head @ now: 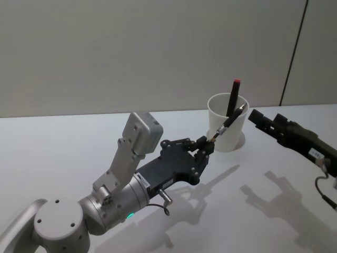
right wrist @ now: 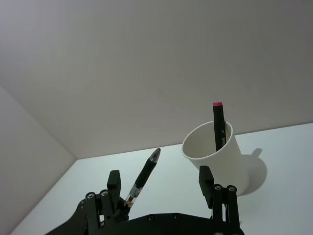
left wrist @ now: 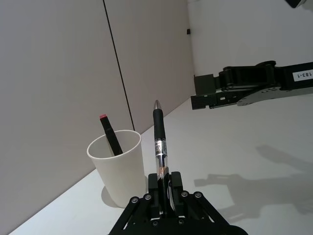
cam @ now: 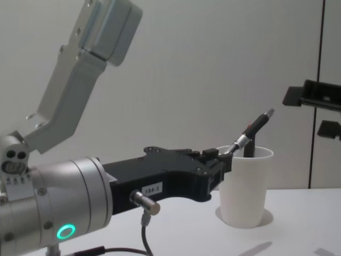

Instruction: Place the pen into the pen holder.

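Left gripper (head: 206, 145), reaching forward over the white table (head: 63, 142): I read its claw as pinched tight on the pen (head: 227, 124), gripping the rear part of the barrel, with the rest standing free beyond the fingers. The pen has a clear barrel with the ink tube showing inside, a black rubber grip section ahead of it and a silver cone at the tip. It is held off the table, tilted up and away from the robot, tip leading. From the head view its tip crosses the front of the pen holder (head: 231, 139). The two wrist views show it beside the cup, apart from it and not inside. The pen holder is a plain white tapered paper cup with a rolled rim, standing upright on the table near the back wall (head: 105, 47). It stands between the two grippers. Inside it leans a black marker (head: 233, 97) with a red cap, its capped end rising above the rim. Right gripper (head: 255, 117): held above the table just right of the cup, its claw spread wide with nothing between the fingers. Count as I see it: one pen in the claw, one marker in the cup, one cup, two grippers.
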{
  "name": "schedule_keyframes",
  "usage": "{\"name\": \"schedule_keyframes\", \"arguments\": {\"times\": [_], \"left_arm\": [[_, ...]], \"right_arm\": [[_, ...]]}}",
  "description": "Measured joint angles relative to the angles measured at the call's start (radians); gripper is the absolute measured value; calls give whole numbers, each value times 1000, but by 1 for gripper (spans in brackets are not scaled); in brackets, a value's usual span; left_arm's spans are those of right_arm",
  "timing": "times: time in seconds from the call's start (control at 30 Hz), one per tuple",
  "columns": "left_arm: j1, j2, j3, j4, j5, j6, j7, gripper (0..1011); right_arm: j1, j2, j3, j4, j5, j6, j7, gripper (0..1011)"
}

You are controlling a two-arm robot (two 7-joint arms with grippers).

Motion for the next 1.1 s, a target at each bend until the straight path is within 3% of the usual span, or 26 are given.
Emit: {"name": "schedule_keyframes", "arguments": {"times": [0.5,0.7,1.1], "left_arm": [[0,0,0,0,0,0,0,154],[0,0,0,0,0,0,0,154],[0,0,0,0,0,0,0,154]], "right_arm": [[72,-98,-25,61,236,83,-160,1001],[98,-124,-41,91,296,115,-184,1001],[136,-154,-73,140,340,142,-186,1002]]}}
